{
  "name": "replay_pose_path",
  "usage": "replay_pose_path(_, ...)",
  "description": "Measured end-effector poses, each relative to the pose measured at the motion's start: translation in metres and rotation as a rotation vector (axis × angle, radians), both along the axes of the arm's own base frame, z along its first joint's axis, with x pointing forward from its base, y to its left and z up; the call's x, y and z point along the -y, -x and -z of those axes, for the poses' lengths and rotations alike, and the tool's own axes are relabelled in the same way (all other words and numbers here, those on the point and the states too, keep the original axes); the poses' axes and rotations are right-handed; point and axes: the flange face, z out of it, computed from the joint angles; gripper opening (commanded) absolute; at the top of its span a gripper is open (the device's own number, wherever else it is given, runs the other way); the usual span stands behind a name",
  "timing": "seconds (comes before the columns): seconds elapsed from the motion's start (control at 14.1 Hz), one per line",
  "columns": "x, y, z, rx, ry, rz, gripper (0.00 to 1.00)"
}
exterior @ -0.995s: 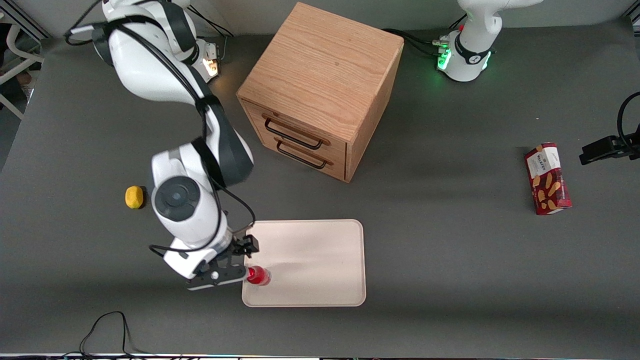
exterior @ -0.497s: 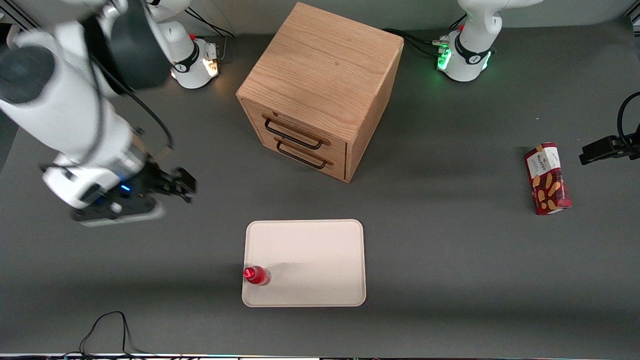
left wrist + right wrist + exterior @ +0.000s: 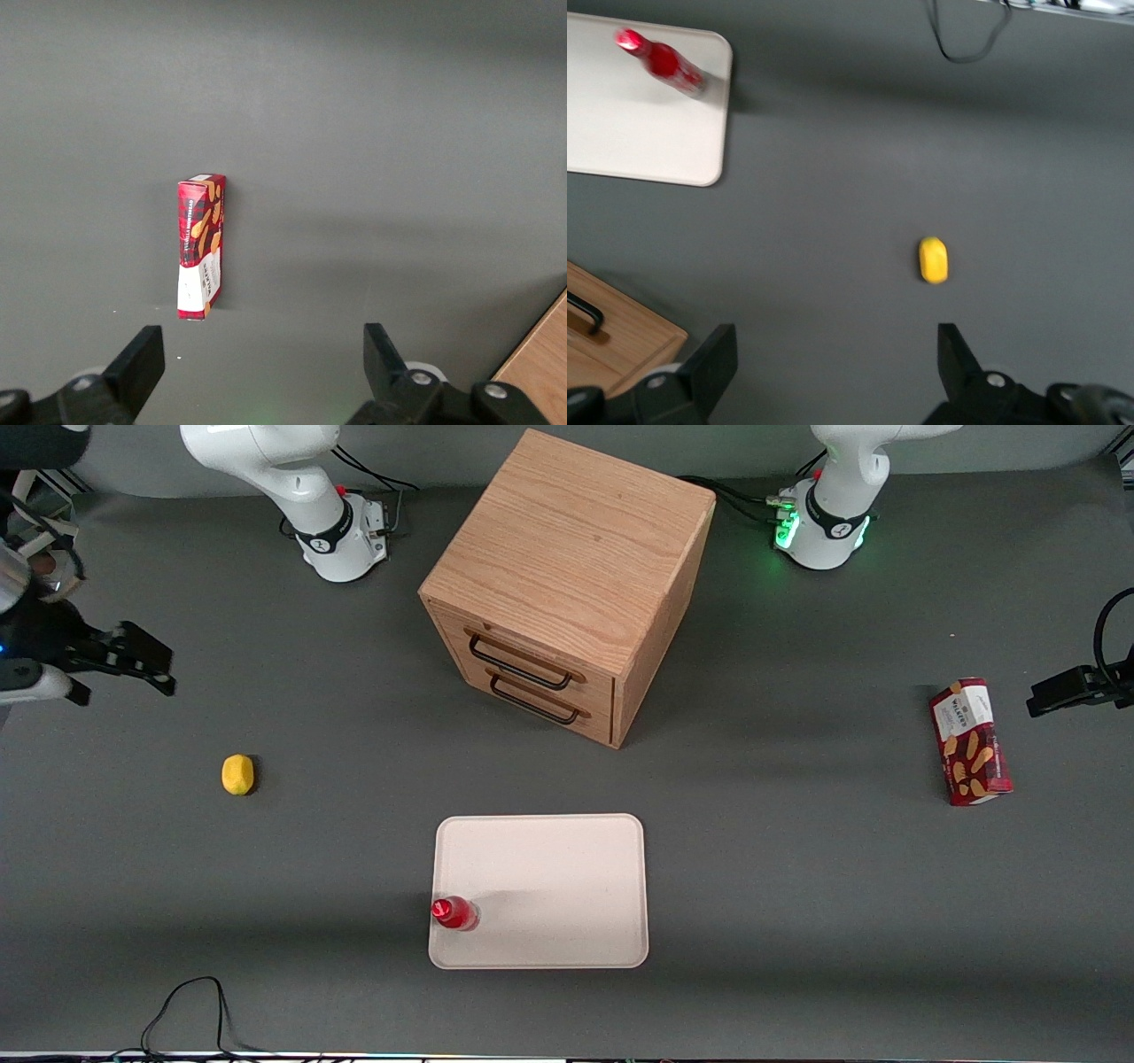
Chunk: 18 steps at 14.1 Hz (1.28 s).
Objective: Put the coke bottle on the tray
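The small red coke bottle (image 3: pixel 455 913) stands upright on the pale cream tray (image 3: pixel 558 886), in the tray's corner nearest the front camera on the working arm's side. It also shows in the right wrist view (image 3: pixel 664 62), on the tray (image 3: pixel 629 133). My gripper (image 3: pixel 133 660) is high above the working arm's end of the table, far from the tray. Its fingers are wide open with nothing between them (image 3: pixel 833 367).
A wooden drawer cabinet (image 3: pixel 567 584) stands farther from the front camera than the tray. A small yellow lump (image 3: pixel 237 774) lies toward the working arm's end. A red biscuit box (image 3: pixel 970 741) lies toward the parked arm's end. A black cable (image 3: pixel 190 1010) loops near the front edge.
My gripper has let go of the bottle and drawn away from the tray, up and toward the working arm's end of the table. The bottle stays standing on the tray.
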Motion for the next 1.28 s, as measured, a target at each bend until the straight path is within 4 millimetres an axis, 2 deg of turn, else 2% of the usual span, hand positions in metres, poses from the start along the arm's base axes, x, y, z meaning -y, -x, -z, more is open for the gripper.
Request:
replay_pose_path(0.21,0.018,0.009,0.009,-0.015,-0.025,0.033,1.00)
replay_pose_path(0.71,0.048,-0.005,0.029,-0.016,-0.027,0.047,1.00)
replay_pose_path(0.92,0.051,-0.012,0.027,-0.009,-0.025,0.040,1.00)
replay_pose_path(1.28,0.046,-0.011,0.022,-0.008,-0.025,0.032,1.00)
